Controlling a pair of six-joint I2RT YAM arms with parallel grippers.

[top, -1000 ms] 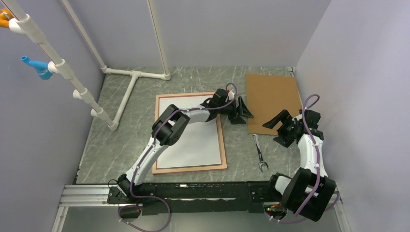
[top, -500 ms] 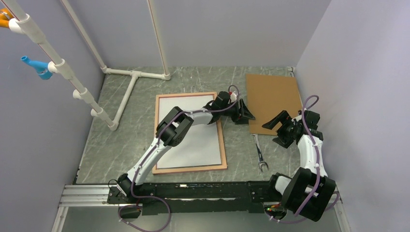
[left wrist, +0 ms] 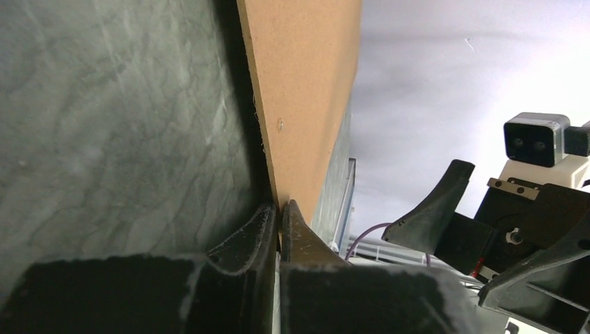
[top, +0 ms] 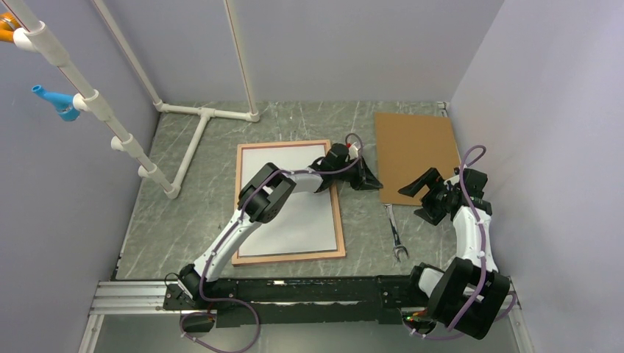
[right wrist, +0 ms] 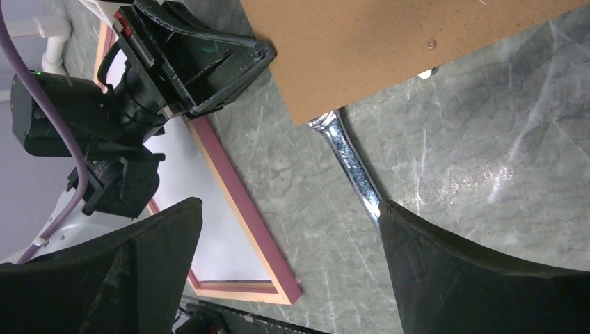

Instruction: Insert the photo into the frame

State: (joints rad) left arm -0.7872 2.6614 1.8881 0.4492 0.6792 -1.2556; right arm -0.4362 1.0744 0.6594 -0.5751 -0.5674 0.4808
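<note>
Top view: we list a pinkish light-wood rectangular frame flat on the grey marbled desk. A large paper photo lies inside it, plain white back up. To its right we list a plain brown backing board, with the left jaws at its left edge. A steel open-ended wrench meets the board's near edge.

Left wrist view: we note the left jaws pinched narrow on the board's edge.

Right wrist view: we note the right jaws spread wide above the wrench, holding nothing.

Wrench near frame, touching brown board
</note>
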